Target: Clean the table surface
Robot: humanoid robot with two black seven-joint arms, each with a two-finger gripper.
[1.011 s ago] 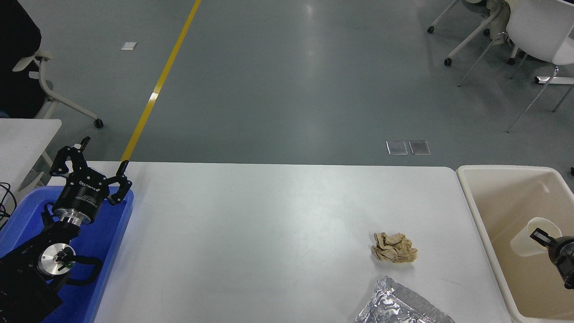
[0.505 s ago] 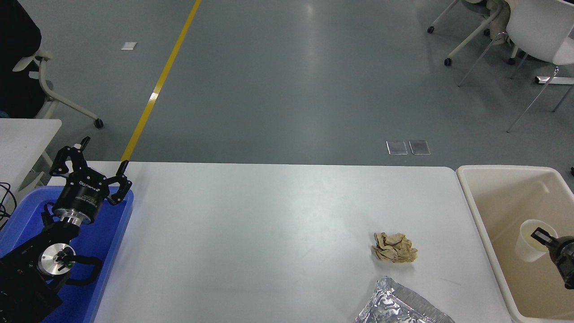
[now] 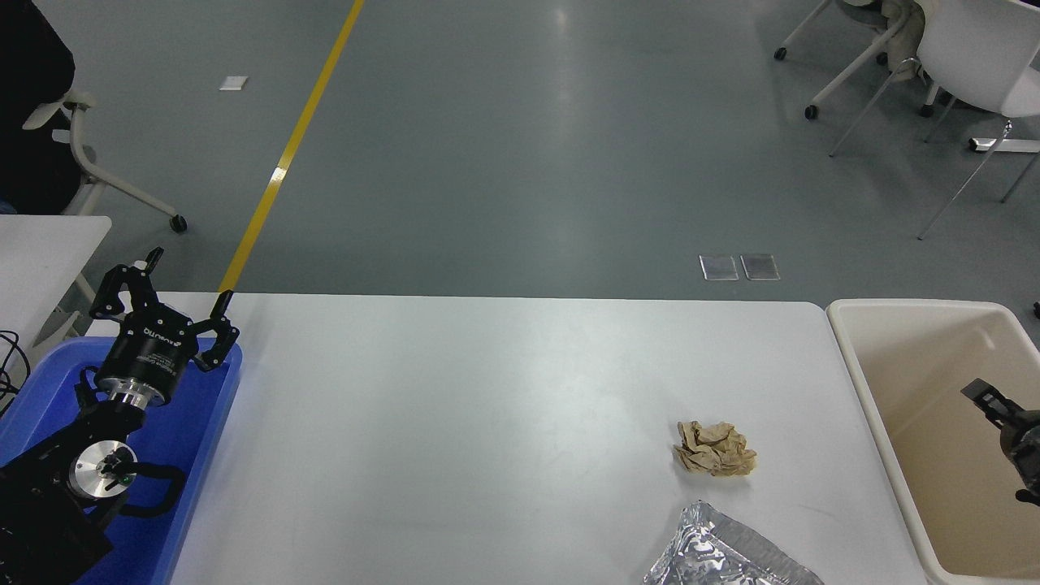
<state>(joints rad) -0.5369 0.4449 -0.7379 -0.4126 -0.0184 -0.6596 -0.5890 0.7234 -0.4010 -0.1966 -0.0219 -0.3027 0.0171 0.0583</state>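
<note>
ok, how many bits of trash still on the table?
2. A crumpled brown paper ball sits on the table right of centre; a silver foil bag lies just nearer, cut off by the bottom edge. Anything below that edge can't be seen.

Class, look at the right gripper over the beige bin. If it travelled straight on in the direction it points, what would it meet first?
The right gripper points up and left in the picture, over the beige bin. Its line probably meets the bin's left inner wall first, though depth is unclear from one view.
</note>
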